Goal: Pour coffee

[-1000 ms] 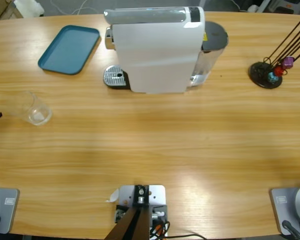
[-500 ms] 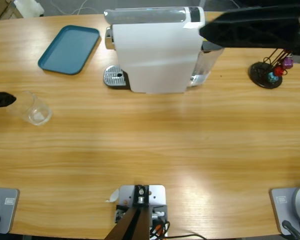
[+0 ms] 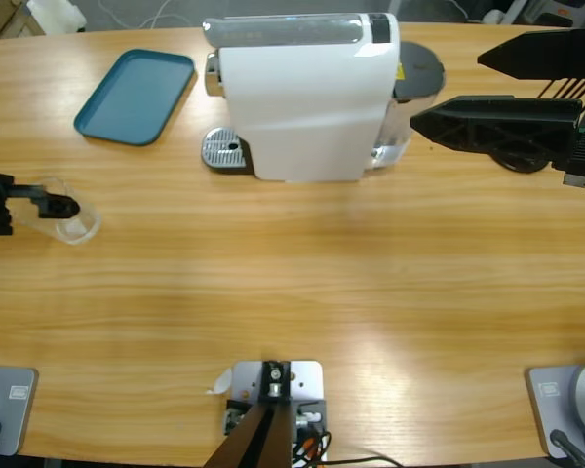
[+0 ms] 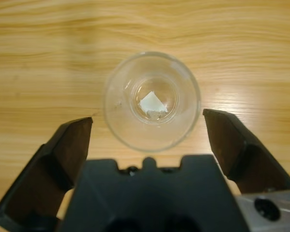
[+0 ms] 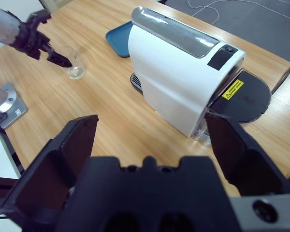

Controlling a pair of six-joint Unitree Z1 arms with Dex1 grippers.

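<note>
Clear glass cup (image 3: 71, 216) sits on the left end of the wooden table (image 3: 302, 283), upright, and the left gripper (image 4: 147, 123) is lined up right at it, fingers (image 4: 70, 145) spread wide apart with one on either side of the cup, not touching it as far as I can tell. Looking straight down into it from the left wrist view, the glass looks basically empty: there's just a white scrap or label at the bottom, and I can't make out any amber coffee in there, so if there's any it's too thin a film to tell. The white coffee machine (image 3: 307, 93) stands at the far middle of the table with its little metal drip grate (image 3: 224, 149) poking out the left side, nothing parked on it. A teal tray (image 3: 136, 95) lies near that, bare. The right gripper (image 3: 453, 93) hovers up high off to the machine's right, near the capsule rack (image 3: 522, 144), fingers (image 5: 72, 145) wide apart and holding nothing, just looking across at the machine. So progress-wise, I'd say this is barely the start: cup not grabbed, nothing under the spout, no coffee poured anywhere I can see. What's left, I reckon, is closing on the cup, getting it to the grate, and the whole brewing bit.
</note>
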